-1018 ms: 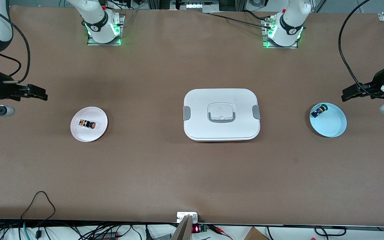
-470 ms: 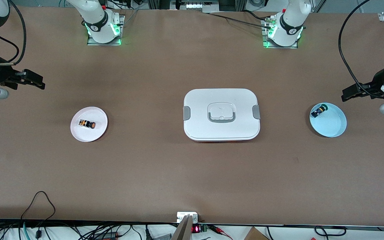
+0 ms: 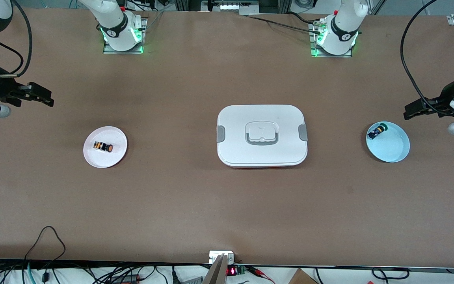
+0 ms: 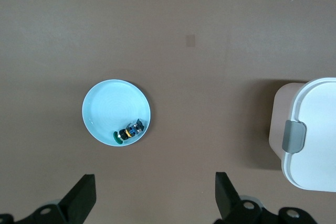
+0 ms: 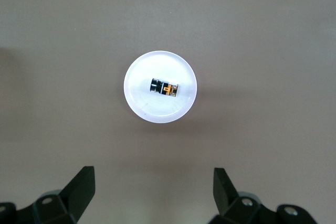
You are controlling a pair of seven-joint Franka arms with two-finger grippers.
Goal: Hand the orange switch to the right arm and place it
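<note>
The orange switch (image 3: 103, 147) lies on its side on a small white plate (image 3: 116, 138) toward the right arm's end of the table. In the right wrist view the switch (image 5: 164, 87) lies in the middle of that plate (image 5: 157, 109). My right gripper (image 3: 47, 98) is open and empty, up over bare table beside the plate; its jaws stand wide apart in the right wrist view (image 5: 152, 192). My left gripper (image 3: 409, 112) is open and empty, up beside a light blue plate (image 3: 393, 149) at the left arm's end; it also shows in the left wrist view (image 4: 155, 195).
A small black switch with a green cap (image 3: 377, 131) lies at the rim of the blue plate (image 4: 107, 103), also seen in the left wrist view (image 4: 129, 130). A white lidded box (image 3: 261, 135) with grey clasps stands mid-table; its edge shows in the left wrist view (image 4: 315, 129).
My right gripper has drawn a little away from the white plate, toward the bases' side of the table, then held still. The left arm and both switches have not moved.
</note>
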